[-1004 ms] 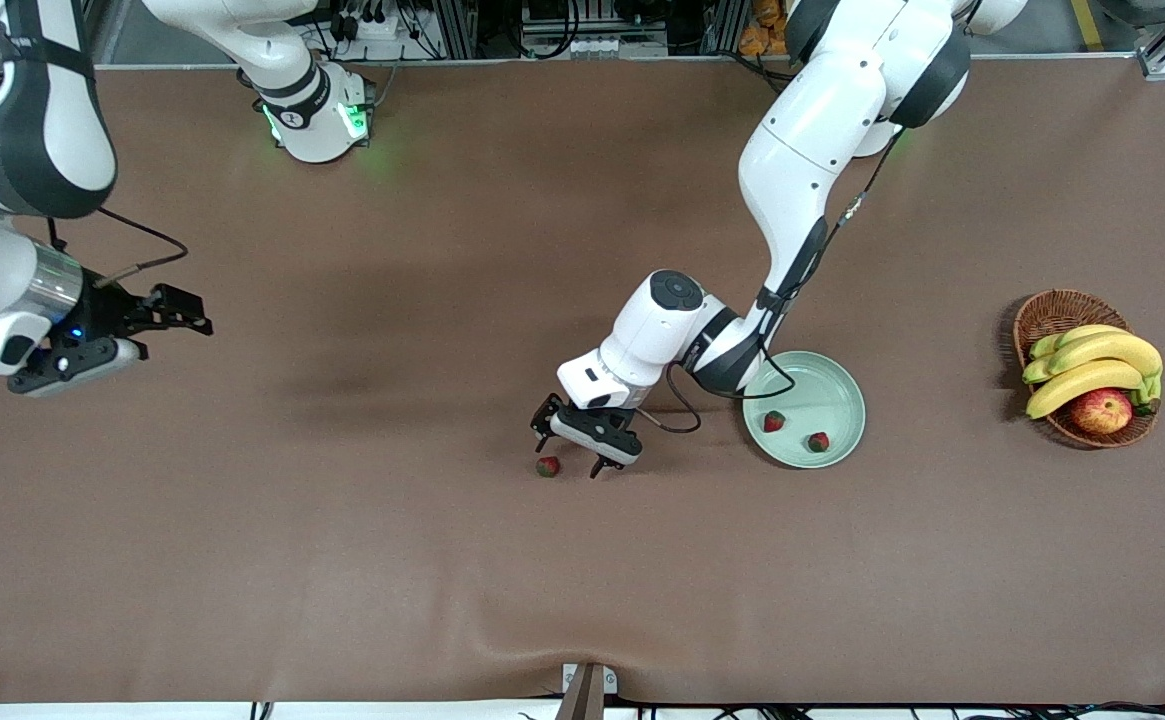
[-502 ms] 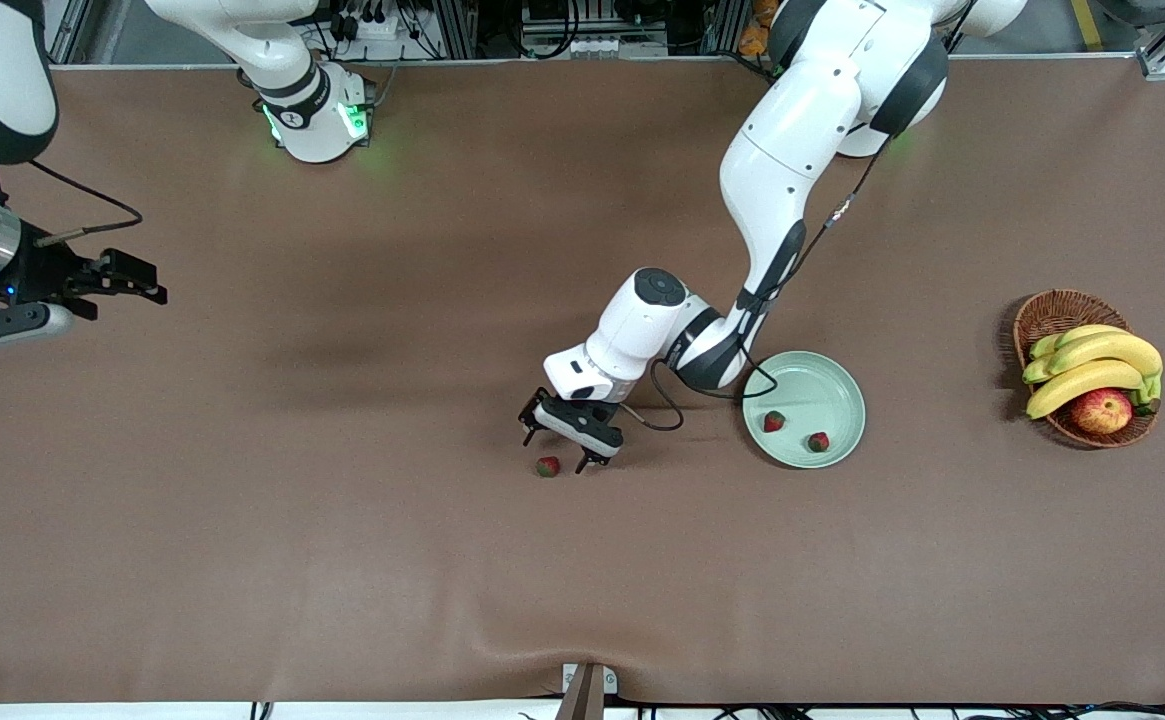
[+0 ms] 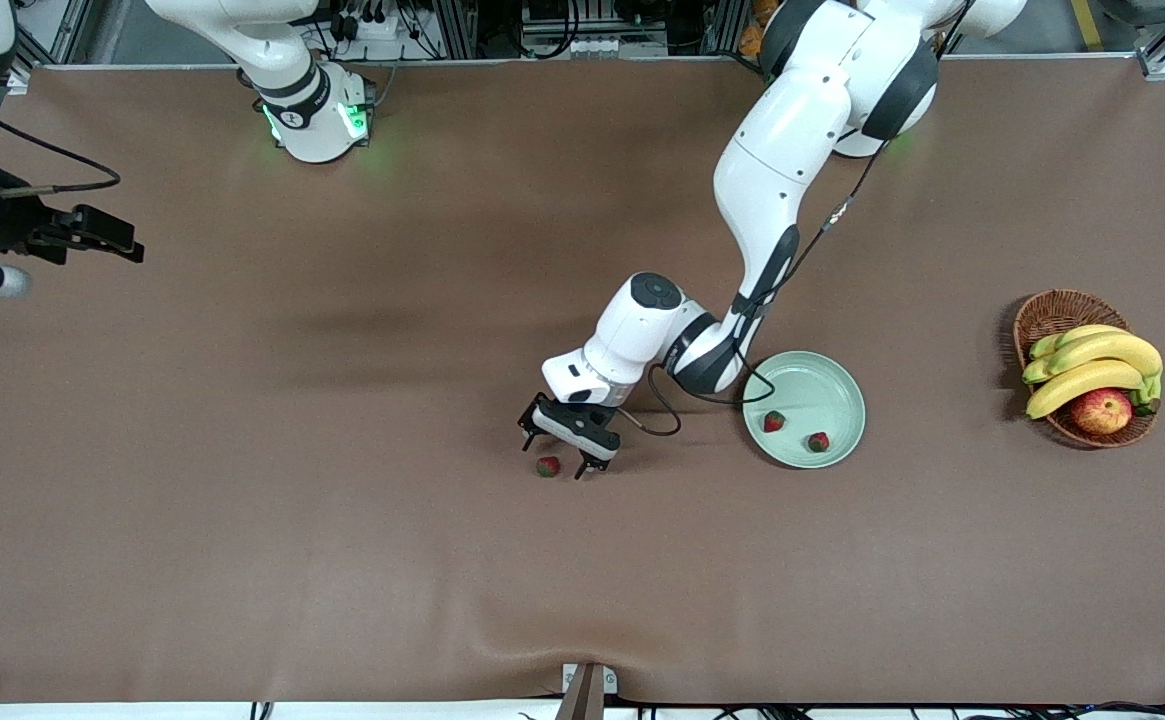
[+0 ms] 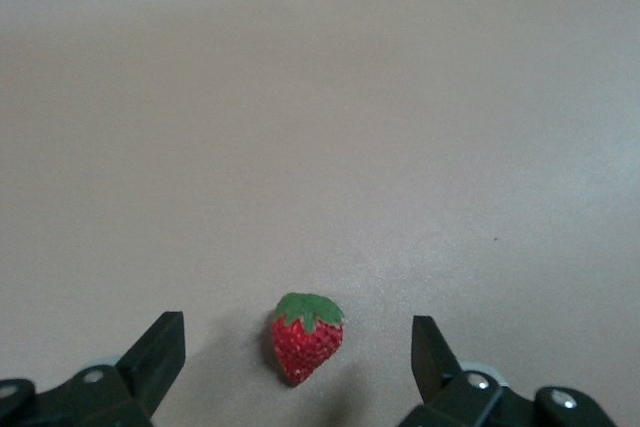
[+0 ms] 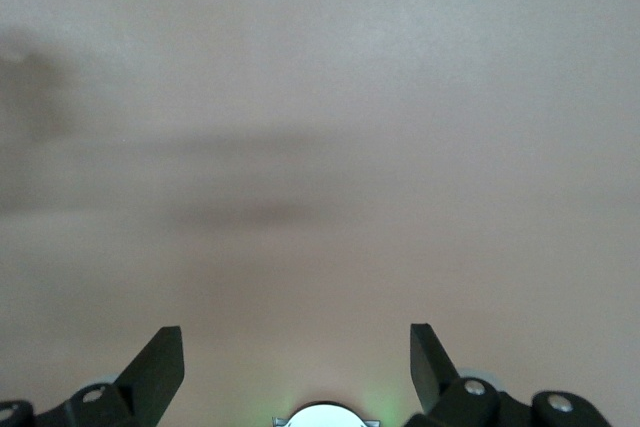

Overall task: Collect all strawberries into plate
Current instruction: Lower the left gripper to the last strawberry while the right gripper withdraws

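Front view, items listed from nearest the camera outward.

Item 1: lone strawberry [image 3: 547,466], red with a green cap, lying on the brown surface [image 3: 342,560], well apart from the plate and toward the right arm's end of it. In the left wrist view the same berry [image 4: 307,336] lies between the two dark fingertips [image 4: 160,352], touched by neither.

Item 2: left pincer [image 3: 553,453], low over the lone strawberry, jaws spread wide to either side of it, nothing gripped. Its arm reaches down from the base at the top of the view, passing over the plate's rim.

Item 3: plate [image 3: 835,380], pale mint-green, round, shallow. Contents: two strawberries, one [image 3: 773,421] near the rim on the right arm's side, one [image 3: 818,441] beside it and slightly nearer the camera.

Item 4: wicker basket [image 3: 1052,312], at the left arm's end of the surface, holding bananas [image 3: 1092,365] and an apple [image 3: 1102,410].

Item 5: right pincer [image 3: 62,245], moving up and away over the bare surface at the right arm's end, jaws wide apart, holding nothing; the right wrist view shows its fingertips [image 5: 160,357], bare brown surface and a white rounded part with a green glow at the bottom edge.
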`<state>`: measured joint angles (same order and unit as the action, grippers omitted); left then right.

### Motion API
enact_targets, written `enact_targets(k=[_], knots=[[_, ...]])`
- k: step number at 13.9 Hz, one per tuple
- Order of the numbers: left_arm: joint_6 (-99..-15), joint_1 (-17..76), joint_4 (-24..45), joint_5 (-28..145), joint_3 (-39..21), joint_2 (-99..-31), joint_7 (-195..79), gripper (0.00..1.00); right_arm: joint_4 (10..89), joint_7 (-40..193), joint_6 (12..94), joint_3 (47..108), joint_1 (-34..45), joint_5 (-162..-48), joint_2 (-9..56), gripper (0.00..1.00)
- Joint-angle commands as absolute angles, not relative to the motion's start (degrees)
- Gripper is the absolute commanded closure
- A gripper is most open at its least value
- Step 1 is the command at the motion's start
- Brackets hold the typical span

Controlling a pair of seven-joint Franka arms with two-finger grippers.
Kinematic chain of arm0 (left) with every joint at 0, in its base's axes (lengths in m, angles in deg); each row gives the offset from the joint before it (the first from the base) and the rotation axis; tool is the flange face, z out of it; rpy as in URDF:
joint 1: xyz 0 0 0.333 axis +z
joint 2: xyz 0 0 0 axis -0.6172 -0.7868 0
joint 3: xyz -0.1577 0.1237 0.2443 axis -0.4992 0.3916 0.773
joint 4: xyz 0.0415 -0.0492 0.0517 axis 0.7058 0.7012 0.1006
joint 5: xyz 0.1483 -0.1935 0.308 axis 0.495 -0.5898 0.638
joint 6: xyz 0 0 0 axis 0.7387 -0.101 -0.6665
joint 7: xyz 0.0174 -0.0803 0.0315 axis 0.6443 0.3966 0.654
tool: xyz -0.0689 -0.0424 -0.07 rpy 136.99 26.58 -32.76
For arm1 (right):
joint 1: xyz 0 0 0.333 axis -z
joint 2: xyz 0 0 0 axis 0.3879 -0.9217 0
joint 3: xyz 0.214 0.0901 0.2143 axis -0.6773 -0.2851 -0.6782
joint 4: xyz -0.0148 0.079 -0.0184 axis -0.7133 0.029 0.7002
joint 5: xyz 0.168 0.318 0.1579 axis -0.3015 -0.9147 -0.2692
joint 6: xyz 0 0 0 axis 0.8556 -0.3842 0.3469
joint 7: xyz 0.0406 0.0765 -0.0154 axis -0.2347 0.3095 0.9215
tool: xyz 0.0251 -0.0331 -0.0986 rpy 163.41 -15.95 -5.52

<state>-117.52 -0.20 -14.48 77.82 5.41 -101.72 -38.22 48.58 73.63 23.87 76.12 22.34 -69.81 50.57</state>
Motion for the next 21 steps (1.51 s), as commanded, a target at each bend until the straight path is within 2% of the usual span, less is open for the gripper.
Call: enact_targets(k=[1, 2, 4, 9, 12, 18, 19, 21], knots=[[-118.5, -1.2, -18.0, 78.7, 6.3, -104.2, -38.5, 0.01, 43.4, 72.4, 19.7, 73.1, 26.9, -68.7, 50.4, 0.0], [-118.5, -1.2, -18.0, 78.7, 6.3, -104.2, -38.5, 0.1, 42.3, 72.3, 18.2, 73.2, 27.0, -68.7, 50.4, 0.0], [-118.5, -1.3, -18.0, 78.7, 6.4, -104.3, -38.8, 0.21, 41.6, 71.8, 17.7, 73.3, 27.7, -68.9, 50.5, 0.0], [-118.5, -1.3, -18.1, 78.7, 6.4, -104.5, -39.8, 0.27, 41.6, 67.3, 16.0, 73.2, 27.2, -69.8, 50.6, 0.0], [-118.5, -1.3, -18.1, 78.7, 6.4, -104.5, -41.2, 0.43, 41.6, 70.4, 19.3, 73.5, 25.6, -69.0, 50.6, 0.0], [-118.6, -1.5, -18.5, 78.7, 6.3, -105.0, -41.2, 0.43, 41.2, 72.7, 22.0, 73.2, 25.6, -68.1, 50.6, 0.0], [-118.6, -1.5, -18.5, 78.7, 6.4, -105.0, -41.3, 0.48, 41.0, 72.7, 22.0, 73.2, 25.5, -67.3, 50.3, 0.0], [-118.6, -1.5, -18.5, 78.7, 6.4, -104.9, -41.4, 0.8, 39.1, 73.4, 22.1, 73.2, 25.5, -67.1, 49.8, 0.0]])
